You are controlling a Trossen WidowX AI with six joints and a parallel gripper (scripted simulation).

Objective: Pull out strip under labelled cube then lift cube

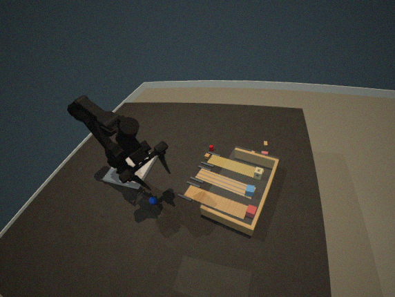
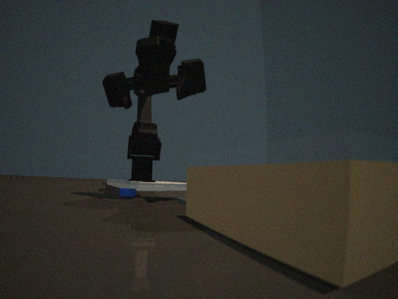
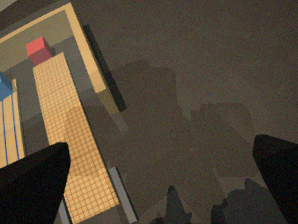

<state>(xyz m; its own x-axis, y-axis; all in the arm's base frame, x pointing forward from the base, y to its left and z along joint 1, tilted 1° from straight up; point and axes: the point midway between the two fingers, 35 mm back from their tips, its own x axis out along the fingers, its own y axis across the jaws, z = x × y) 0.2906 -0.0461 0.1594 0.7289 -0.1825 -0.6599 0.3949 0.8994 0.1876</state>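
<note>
- One arm with one gripper (image 1: 157, 173): the two dark fingers stand wide apart with nothing between them, raised above the dark mat (image 1: 86, 242), between the arm's pale base plate (image 1: 107, 177) and the tray.
- One open wooden tray (image 1: 266, 193) lies on the mat toward the right half of the table, its open end facing the arm.
- Three strips lie side by side in the tray: a plain yellow strip (image 1: 231, 165) nearest the far table edge, a lined strip (image 1: 221, 181) in the middle, a gridded orange strip (image 1: 214, 202) nearest the near edge. Each strip has a grey rail on either side of its arm-side end.
- Three cubes, one per strip, all at the tray's closed end:
  - Labelled cube (image 1: 258, 172): cream, with a dark mark on its faces, resting on the plain yellow strip.
  - Blue cube (image 1: 250, 189) on the lined strip.
  - Red cube (image 1: 251, 211) just past the end of the gridded strip.
- One blue disc (image 1: 152, 199) lies on the mat below the gripper.
- One red cylinder (image 1: 210, 148) stands just outside the tray's open end, on its far side.
</note>
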